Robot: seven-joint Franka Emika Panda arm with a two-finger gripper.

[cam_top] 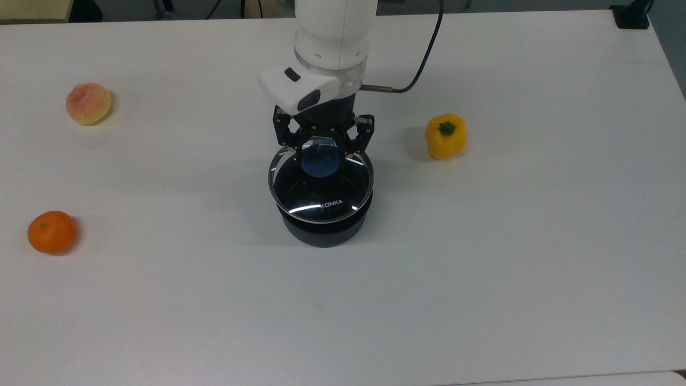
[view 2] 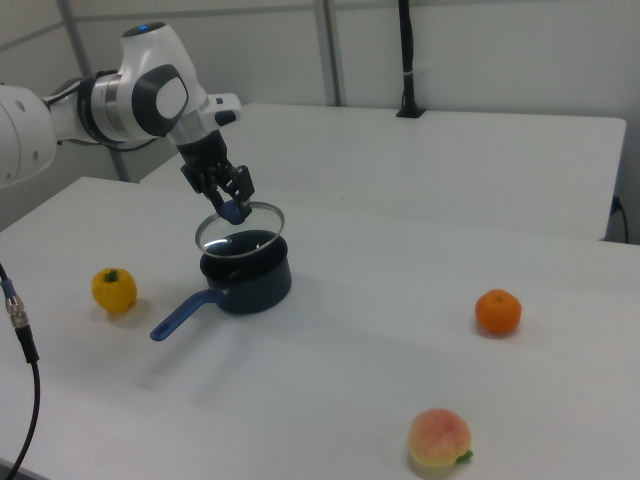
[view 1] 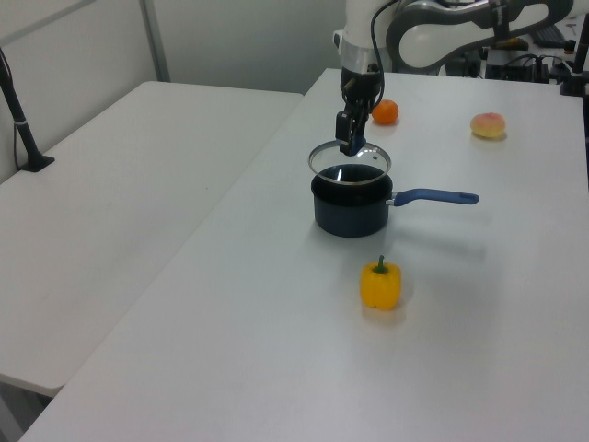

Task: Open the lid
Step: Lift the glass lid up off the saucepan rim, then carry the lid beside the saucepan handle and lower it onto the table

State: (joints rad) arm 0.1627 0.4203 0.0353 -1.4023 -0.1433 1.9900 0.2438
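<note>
The round glass lid [cam_top: 320, 192] with its metal rim and white KONKA lettering hangs a short way above the dark blue saucepan [cam_top: 323, 229]. My gripper [cam_top: 320, 153] is shut on the lid's blue knob [cam_top: 320, 162] from above. In the left view the lid [view 1: 348, 167] floats clear of the saucepan [view 1: 350, 207], held by the gripper [view 1: 351, 145]. The right view has the lid [view 2: 240, 226] raised over the saucepan [view 2: 246, 274] with the gripper [view 2: 233, 208] on its knob. The pan's blue handle [view 1: 433, 196] points toward the left view's right.
On the white table [cam_top: 482, 268] a yellow bell pepper [cam_top: 445, 136] stands to the top view's right of the pan. A peach [cam_top: 88, 103] and an orange [cam_top: 52, 232] lie far toward the top view's left. The arm's black cable [cam_top: 423, 59] loops behind the wrist.
</note>
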